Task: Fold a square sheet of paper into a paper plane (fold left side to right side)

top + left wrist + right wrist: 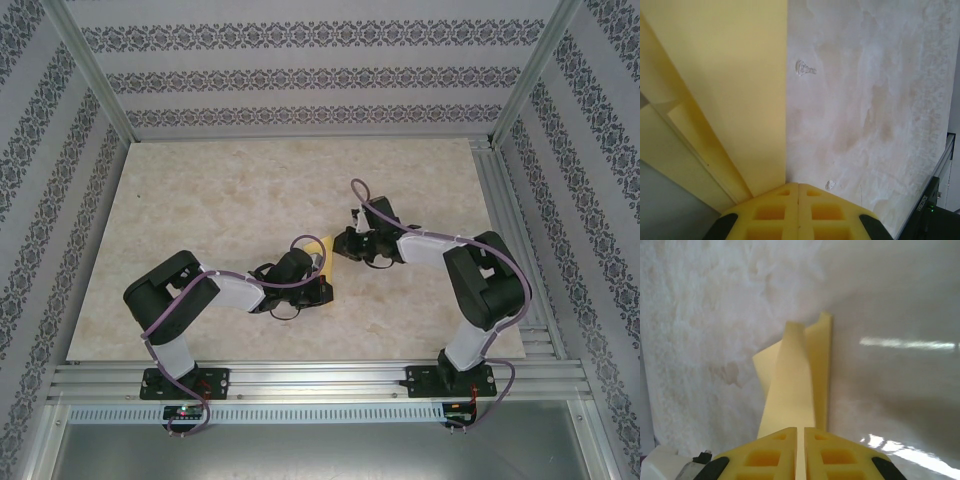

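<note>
right claw (800,429) is part open by the paper (790,390) (left claw (798,185) shut at its edge), so any tug might skew the crease.

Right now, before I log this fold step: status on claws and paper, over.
Left claw shut, tips at edge of the yellow paper sheet. Right claw part open at its raised flap. Sheet partly folded, on the table. Nothing in the way.

The square sheet of paper (318,246) lies on the bench (230,190), centre-front, between the left tool (312,278) and the right tool (342,243).
</note>
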Robot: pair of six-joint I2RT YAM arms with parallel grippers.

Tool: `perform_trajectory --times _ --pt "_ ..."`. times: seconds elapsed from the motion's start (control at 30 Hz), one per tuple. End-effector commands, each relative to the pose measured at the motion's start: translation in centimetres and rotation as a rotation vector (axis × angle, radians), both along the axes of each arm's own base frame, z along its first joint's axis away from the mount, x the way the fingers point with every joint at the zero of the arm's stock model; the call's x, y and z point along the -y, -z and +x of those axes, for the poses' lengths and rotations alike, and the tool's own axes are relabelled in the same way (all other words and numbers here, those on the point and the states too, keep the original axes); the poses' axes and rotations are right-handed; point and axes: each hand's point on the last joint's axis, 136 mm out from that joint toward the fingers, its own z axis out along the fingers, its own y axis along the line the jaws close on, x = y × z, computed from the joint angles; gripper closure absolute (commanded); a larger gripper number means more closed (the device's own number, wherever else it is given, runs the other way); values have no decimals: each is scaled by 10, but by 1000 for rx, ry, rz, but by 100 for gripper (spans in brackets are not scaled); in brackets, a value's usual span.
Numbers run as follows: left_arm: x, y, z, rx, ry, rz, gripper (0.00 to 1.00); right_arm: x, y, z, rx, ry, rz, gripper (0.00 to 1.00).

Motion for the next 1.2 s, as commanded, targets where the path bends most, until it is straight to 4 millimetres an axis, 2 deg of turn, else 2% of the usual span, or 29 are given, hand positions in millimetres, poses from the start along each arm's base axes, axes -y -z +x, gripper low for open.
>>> perform_trajectory --times 0.0,0.13,0.3,0.77,0.93,1.17 --pt "-19 25 -25 -92 20 96 100 -18 -6 9 32 -9 54 87" --pt "-18 24 -26 -92 24 93 100 -28 8 14 7 -24 42 87" --pt "-18 24 -27 -92 28 93 100 -31 25 25 0 -32 -9 88" --pt "-18 24 -29 -95 32 94 100 -6 57 45 -2 -26 -182 88" --pt "-18 24 -30 -94 33 92 100 0 57 58 14 -16 -203 88" --pt "-17 24 -31 -93 36 92 100 6 45 83 39 1 -204 88"
